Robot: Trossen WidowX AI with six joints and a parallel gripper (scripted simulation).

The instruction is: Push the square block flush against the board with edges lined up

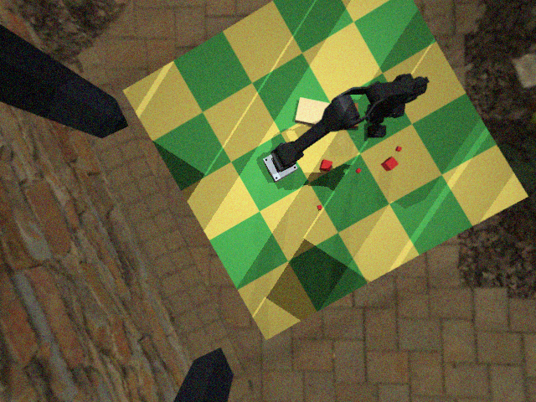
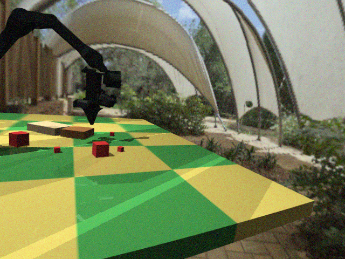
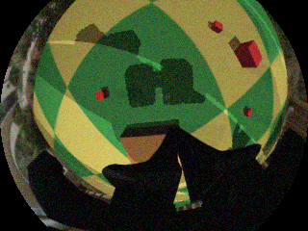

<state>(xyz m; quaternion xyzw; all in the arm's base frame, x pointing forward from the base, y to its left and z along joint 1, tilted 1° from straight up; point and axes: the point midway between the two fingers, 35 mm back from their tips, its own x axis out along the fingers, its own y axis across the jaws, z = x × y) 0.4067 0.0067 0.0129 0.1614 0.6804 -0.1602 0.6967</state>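
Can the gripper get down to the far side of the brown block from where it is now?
Probably yes. The gripper, jaws shut, hangs just above the brown block at its far edge, with nothing between; the red cubes sit nearer the camera.

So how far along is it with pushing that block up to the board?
Not begun yet: the brown square block and the pale wooden board lie where they were; whether edges line up is unclear. In hand: the shut, empty claw hovers above the block. Left: lowering it at the block's far side, pushing the block squarely against the board, then moving it away.
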